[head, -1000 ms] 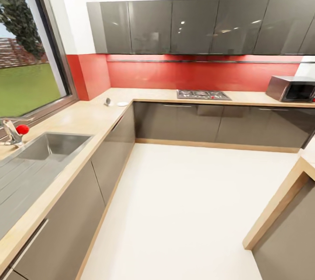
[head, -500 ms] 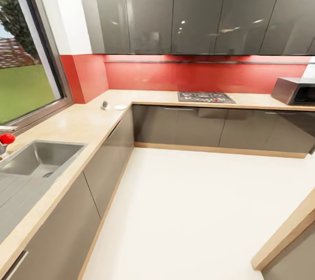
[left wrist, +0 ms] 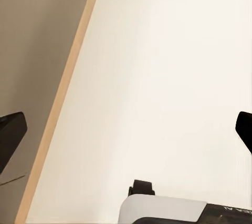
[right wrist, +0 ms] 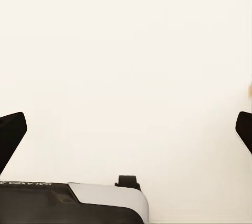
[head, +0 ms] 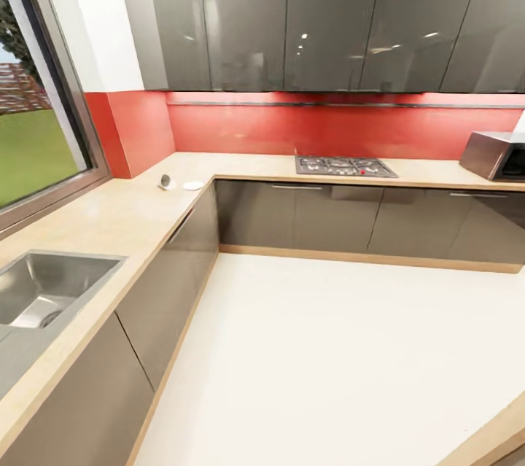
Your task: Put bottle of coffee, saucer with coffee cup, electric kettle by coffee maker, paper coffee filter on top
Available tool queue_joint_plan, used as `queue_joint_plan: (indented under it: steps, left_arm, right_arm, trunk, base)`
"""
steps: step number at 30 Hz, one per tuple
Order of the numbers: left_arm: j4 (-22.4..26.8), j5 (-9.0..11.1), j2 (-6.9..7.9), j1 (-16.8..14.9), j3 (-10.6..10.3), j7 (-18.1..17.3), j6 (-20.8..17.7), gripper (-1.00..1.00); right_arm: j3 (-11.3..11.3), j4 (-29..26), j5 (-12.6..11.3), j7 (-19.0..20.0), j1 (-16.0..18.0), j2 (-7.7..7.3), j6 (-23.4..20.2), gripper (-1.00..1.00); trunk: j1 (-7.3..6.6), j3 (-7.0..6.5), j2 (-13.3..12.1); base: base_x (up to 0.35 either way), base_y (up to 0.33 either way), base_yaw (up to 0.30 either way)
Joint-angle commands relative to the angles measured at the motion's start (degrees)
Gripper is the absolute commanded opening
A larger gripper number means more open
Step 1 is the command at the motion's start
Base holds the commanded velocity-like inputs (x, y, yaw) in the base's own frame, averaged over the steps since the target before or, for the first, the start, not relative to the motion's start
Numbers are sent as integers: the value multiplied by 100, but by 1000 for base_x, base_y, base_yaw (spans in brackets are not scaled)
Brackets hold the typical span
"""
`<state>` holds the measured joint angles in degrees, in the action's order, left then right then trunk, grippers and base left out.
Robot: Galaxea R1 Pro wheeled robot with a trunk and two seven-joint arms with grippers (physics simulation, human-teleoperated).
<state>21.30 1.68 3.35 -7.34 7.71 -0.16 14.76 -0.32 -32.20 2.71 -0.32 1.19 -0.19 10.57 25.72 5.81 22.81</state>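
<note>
White saucer (head: 192,185) on corner countertop (head: 131,211), far ahead.

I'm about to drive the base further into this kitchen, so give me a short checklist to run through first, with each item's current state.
1. Floor ahead free of obstacles: ok, bare white floor up to the far cabinets.
2. Left gripper empty: ok, fingers spread wide over the floor, nothing between them.
3. Right gripper empty: ok, fingers spread wide, nothing between them.
4. Saucer located: cannot tell; a small white disc lies on the corner countertop beside a small grey object, both too small to identify.
5. Coffee maker located: not ok, only a stovetop, microwave and sink are recognisable.
</note>
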Motion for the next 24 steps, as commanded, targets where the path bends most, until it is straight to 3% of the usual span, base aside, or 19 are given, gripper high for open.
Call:
queue_joint_plan:
  steps: [1,24]
  left_arm:
    - [-3,17,-1,-4,6,-2,18,100]
    - [-3,17,-1,-4,4,-2,18,100]
  right_arm:
    - [-4,3,28,-3,4,-3,16,100]
    - [-4,11,28,-3,4,-7,16,100]
  trunk:
    - [6,11,11]
    - [6,11,11]
  base:
    - [339,-88,0]
    - [339,-88,0]
